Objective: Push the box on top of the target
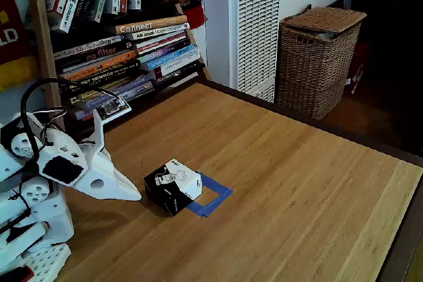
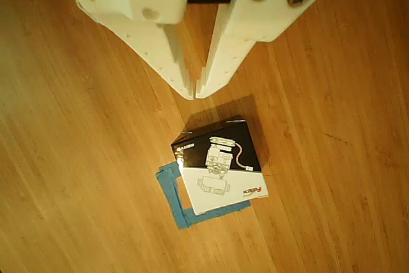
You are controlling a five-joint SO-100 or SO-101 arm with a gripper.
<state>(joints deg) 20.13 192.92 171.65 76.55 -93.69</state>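
The box point(image 1: 172, 186) is a small black cuboid with a white printed top, standing on the wooden table. It covers much of the target point(image 1: 213, 195), a blue tape square whose right side and near corner still show. In the other view the box point(image 2: 219, 165) lies over the target point(image 2: 171, 191), with blue tape peeking out at its left and lower edges. My white gripper point(image 1: 135, 195) hovers just left of the box in the fixed view, a small gap apart. Seen from the other view, the gripper point(image 2: 194, 92) is shut, fingertips together above the box.
A bookshelf point(image 1: 125, 37) packed with books stands behind the table's far edge. A wicker basket point(image 1: 318, 57) sits on the floor beyond the table's right side. The arm's white base point(image 1: 30, 229) occupies the near left corner. Bare wooden table point(image 1: 297, 189) extends to the right.
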